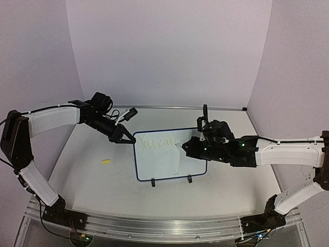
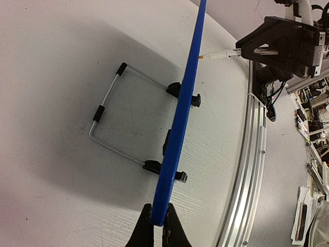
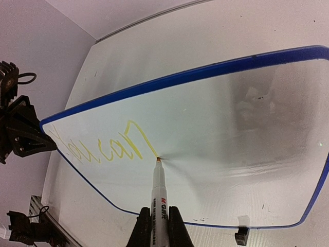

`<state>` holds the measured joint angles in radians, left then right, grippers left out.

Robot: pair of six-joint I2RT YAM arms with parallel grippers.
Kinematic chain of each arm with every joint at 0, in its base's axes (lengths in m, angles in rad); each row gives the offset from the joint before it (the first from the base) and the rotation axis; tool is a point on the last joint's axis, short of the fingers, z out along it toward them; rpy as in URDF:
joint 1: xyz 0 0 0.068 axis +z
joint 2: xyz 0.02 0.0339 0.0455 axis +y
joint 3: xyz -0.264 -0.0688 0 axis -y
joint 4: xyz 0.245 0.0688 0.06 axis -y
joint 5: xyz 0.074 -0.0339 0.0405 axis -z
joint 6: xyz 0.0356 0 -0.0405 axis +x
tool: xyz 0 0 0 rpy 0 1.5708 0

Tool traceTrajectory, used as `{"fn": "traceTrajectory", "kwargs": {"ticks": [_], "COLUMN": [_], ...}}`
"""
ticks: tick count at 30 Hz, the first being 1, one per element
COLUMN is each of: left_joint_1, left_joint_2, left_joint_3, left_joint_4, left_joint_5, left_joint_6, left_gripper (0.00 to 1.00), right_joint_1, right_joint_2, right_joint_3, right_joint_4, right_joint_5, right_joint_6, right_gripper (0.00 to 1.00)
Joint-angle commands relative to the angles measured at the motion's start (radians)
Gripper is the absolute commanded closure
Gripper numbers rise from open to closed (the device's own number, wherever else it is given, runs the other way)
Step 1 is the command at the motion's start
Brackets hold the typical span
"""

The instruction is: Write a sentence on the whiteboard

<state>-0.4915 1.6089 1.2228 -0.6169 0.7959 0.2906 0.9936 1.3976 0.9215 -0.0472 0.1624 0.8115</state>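
The whiteboard [image 1: 165, 165] stands on the table [image 1: 92, 177] between both arms. The left tool [image 2: 158, 218] is clamped on its blue frame; the right tool [image 3: 159, 220] is clamped on a marker [image 3: 157, 188], tip touching the board just after the sentence [image 1: 157, 140], which reads "You can".

From my left wrist the whiteboard [image 2: 180, 118] shows only its edge, its face hidden; the marker [image 3: 158, 185] is at the upper right.
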Motion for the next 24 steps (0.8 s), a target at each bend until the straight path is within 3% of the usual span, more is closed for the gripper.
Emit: {"fn": "traceTrajectory", "kwargs": {"ticks": [1, 13, 24], "left_joint_1": [-0.012, -0.013, -0.013], "left_joint_2": [-0.021, -0.031, -0.026], "left_joint_3": [0.017, 0.012, 0.011], "left_joint_4": [-0.043, -0.04, -0.048], "left_joint_5": [-0.07, -0.079, -0.087], "left_joint_6": [0.033, 0.033, 0.037], "left_gripper": [1.0, 1.0, 1.0], "right_joint_1": [-0.007, -0.026, -0.153], "right_joint_2": [-0.043, -0.19, -0.275], "right_joint_3": [-0.003, -0.04, -0.092], "right_joint_4": [-0.017, -0.002, -0.003], "right_joint_5": [0.016, -0.101, -0.262], "right_joint_6": [-0.033, -0.199, -0.304], "right_gripper": [1.0, 1.0, 1.0]}}
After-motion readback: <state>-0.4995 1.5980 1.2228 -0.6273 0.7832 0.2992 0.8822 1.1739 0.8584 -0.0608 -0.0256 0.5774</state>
